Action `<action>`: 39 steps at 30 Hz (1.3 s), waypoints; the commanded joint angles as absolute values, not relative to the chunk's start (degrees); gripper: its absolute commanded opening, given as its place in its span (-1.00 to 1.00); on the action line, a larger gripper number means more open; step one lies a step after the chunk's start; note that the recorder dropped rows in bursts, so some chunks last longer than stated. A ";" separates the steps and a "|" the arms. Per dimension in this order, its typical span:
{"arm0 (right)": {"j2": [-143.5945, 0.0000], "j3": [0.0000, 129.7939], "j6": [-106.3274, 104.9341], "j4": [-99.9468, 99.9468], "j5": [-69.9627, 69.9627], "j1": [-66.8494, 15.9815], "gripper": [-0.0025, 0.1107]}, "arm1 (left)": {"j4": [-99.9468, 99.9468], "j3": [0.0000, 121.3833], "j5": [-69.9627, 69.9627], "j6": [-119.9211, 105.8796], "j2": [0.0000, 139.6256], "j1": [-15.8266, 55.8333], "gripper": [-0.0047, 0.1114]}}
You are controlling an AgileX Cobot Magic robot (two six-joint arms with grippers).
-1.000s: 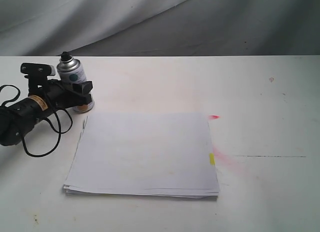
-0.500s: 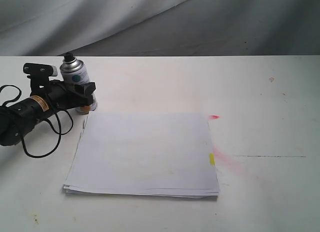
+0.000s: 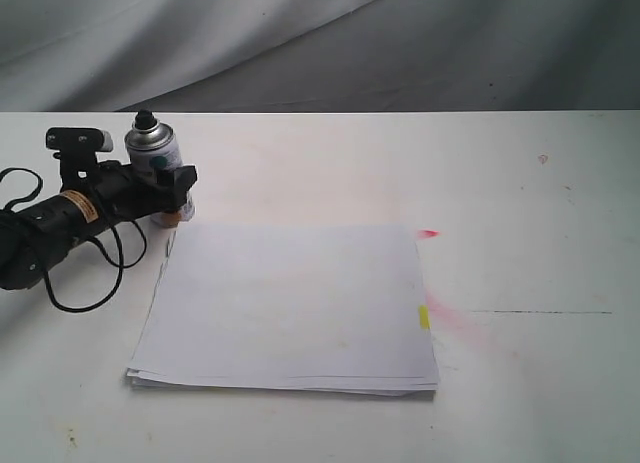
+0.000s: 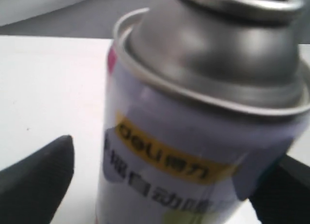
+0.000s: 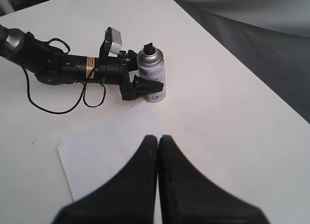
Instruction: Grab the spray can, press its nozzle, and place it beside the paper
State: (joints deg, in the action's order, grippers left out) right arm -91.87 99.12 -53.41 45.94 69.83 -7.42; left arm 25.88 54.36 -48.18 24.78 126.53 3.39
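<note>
Left gripper [image 3: 172,183] brackets upright spray can [image 3: 152,148] just off the paper's [image 3: 290,303] far-left corner, can't tell if clamped, gap beside one finger; right gripper [image 5: 158,138] hovers, fingers pressed together.

The spray can [image 4: 193,137] carries a yellow band [image 4: 160,158] printed with the brand "deli" in dark letters, followed by two Chinese characters. Under it runs a row of larger dark Chinese characters on the pale label, too blurred to read. An orange sticker [image 3: 72,205] on the left arm [image 3: 40,233] bears print too small to make out.
</note>
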 commanded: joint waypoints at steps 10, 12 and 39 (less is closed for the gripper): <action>-88.82 99.16 -53.48 47.52 69.96 -7.43 -0.96 | 34.49 54.65 -33.57 30.15 109.65 3.63 0.72; -86.96 99.16 -53.48 47.52 69.96 -7.43 -0.96 | 37.07 54.65 -29.34 31.70 104.35 3.63 0.72; -35.31 67.05 -35.97 39.77 69.96 -7.43 -0.96 | 95.40 38.36 -26.28 100.32 18.57 3.63 -0.46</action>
State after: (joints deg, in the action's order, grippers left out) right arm -42.00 75.69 -37.25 39.96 69.81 -7.42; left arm 93.68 40.38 -23.40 98.28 24.40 3.39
